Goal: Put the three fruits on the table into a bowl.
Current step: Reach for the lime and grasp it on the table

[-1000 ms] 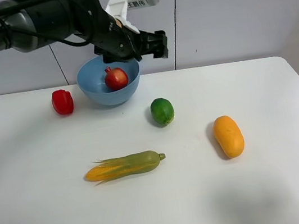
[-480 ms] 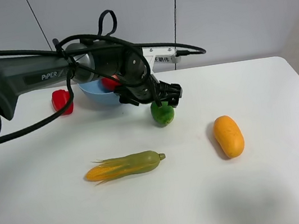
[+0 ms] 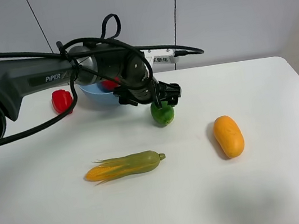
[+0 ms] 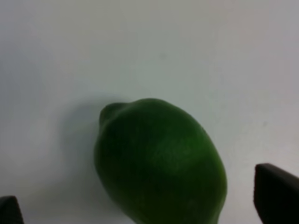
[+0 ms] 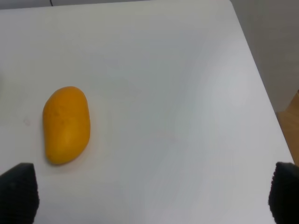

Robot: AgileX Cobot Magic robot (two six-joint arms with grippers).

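Well, the left tool (image 3: 166, 99) hangs right over the lime (image 3: 163, 115), its jaws spread wide to either side of the fruit and gripping nothing. The lime sits on the tabletop (image 3: 274, 183), near the blue bowl (image 3: 93, 96). It looks small, firm and light, but that glossy round skin could slip or roll, so I'd pinch it across its widest middle, away from the nubby end. The right tool (image 5: 152, 193) is wide open and empty too, with the mango (image 5: 66, 125) in its sight.
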